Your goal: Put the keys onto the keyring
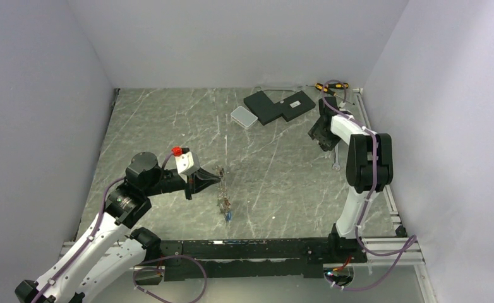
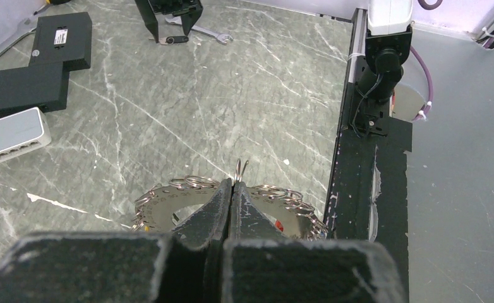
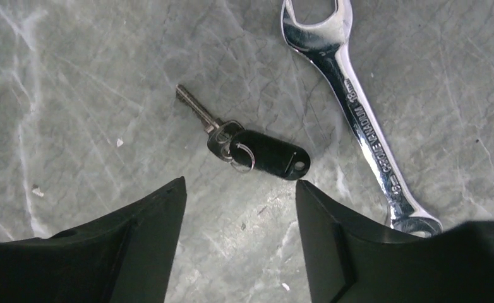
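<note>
- The left gripper (image 2: pixel 234 189) pinches the ring (image 2: pixel 168 205) tight.
- The right gripper (image 3: pixel 239 186) hangs wide over a key (image 3: pixel 197 110).
- It should drop straight down and grab the tag (image 3: pixel 270 154), not the wrench (image 3: pixel 358 120).

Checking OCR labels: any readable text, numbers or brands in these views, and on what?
Wrench: stamped lettering along the shank, perhaps "16"; the rest is too blurred to read.
Black box: white label, too small to read.
Key tag: no text visible.
</note>
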